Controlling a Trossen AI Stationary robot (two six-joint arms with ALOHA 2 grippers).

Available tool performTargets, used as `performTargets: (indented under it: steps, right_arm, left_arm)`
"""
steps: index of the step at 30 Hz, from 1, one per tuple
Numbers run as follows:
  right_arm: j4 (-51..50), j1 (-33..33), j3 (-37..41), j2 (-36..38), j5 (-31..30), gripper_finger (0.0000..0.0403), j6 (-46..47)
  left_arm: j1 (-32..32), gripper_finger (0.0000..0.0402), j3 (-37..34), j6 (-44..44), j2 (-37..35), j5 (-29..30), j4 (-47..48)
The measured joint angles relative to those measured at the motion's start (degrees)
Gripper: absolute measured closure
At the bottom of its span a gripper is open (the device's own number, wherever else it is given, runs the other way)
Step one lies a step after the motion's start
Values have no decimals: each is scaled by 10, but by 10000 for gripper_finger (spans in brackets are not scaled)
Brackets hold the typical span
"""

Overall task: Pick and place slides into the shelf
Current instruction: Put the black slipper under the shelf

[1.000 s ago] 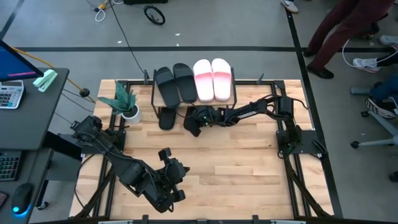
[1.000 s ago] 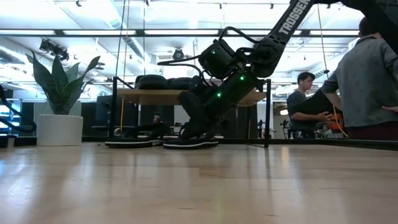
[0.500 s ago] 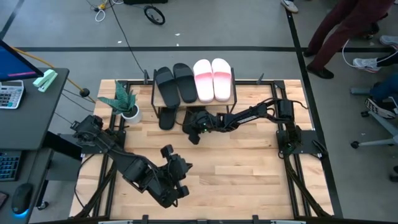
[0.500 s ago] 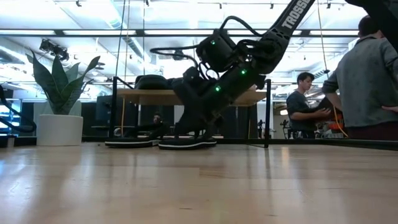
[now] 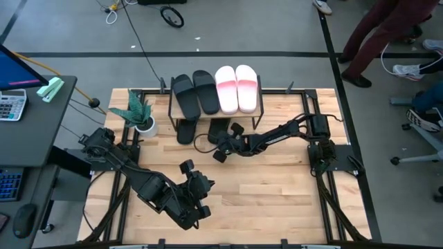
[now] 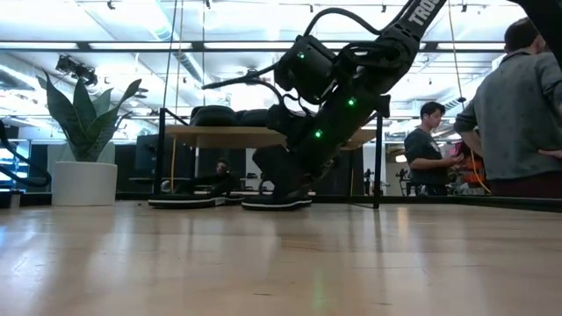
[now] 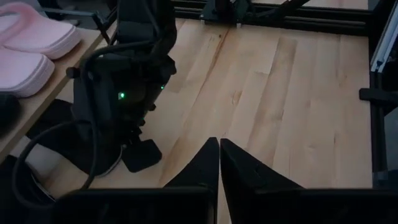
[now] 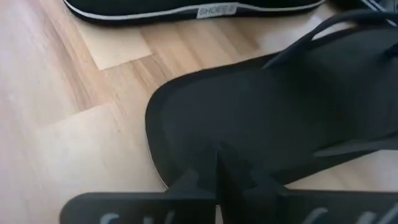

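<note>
Reaching low in front of the shelf [image 5: 259, 112], the right gripper [image 5: 223, 146] hovers with its fingers pressed together just over a black slide [image 8: 261, 118] on the table [image 5: 277, 180], gripping nothing that can be seen. A second black slide [image 5: 185, 130] lies half under the shelf's left end. On the top board sit two more black slides [image 5: 194, 93] and the pink pair [image 5: 236, 87], side by side. The left gripper [image 5: 196, 188] waits well clear of the shelf, near the table's front edge, its fingers all but touching and empty.

The slide looks light and foamy, with a bendy sole and thin straps; the straps or the sole's edge would likely give the surest hold, since a flat sole may slip from a pinch.

The table is smooth pale planks, where a slide should skid easily. A potted plant [image 5: 138, 114] stands left of the shelf. Beyond the shelf, people [image 6: 518, 114] stand in a bright workshop.
</note>
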State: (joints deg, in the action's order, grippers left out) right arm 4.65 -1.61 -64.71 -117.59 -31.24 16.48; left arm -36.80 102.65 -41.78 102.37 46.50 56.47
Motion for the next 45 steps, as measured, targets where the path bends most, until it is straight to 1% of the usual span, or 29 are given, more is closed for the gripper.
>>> performTargets:
  steps: [7,10,12,14,16,19,22,24,29,34,38,43,45]
  right_arm:
    - [37,-2,1,1,-18,403,-39]
    - [4,-2,1,10,-85,403,-32]
    - [-23,-12,1,15,-106,403,-7]
    - [-22,-28,1,15,-84,403,6]
    - [-22,-46,1,14,-24,403,25]
    - [-22,-71,1,12,19,403,53]
    - [-19,-83,1,12,42,403,63]
    - [-4,-83,1,12,43,403,54]
    - [45,-85,1,3,93,403,38]
    - [76,-83,0,-9,124,403,34]
    - [81,-72,0,-9,134,403,19]
    - [109,-60,0,-9,188,403,5]
    - [121,-52,1,-10,189,403,-18]
  left_arm:
    - [0,397,0,3,0,0,16]
    - [0,395,0,-21,0,0,39]
    - [0,388,0,-39,0,0,54]
    - [0,382,0,-52,0,0,68]
    - [0,381,0,-62,0,0,72]
    - [0,388,0,-71,0,0,77]
    - [0,396,0,-75,0,0,77]
    - [0,397,0,-81,0,0,77]
    - [0,382,0,-84,0,0,77]
    - [0,376,0,-86,0,0,77]
    - [0,387,0,-86,0,0,74]
    - [1,397,0,-87,0,0,71]
    - [1,395,0,-87,0,0,69]
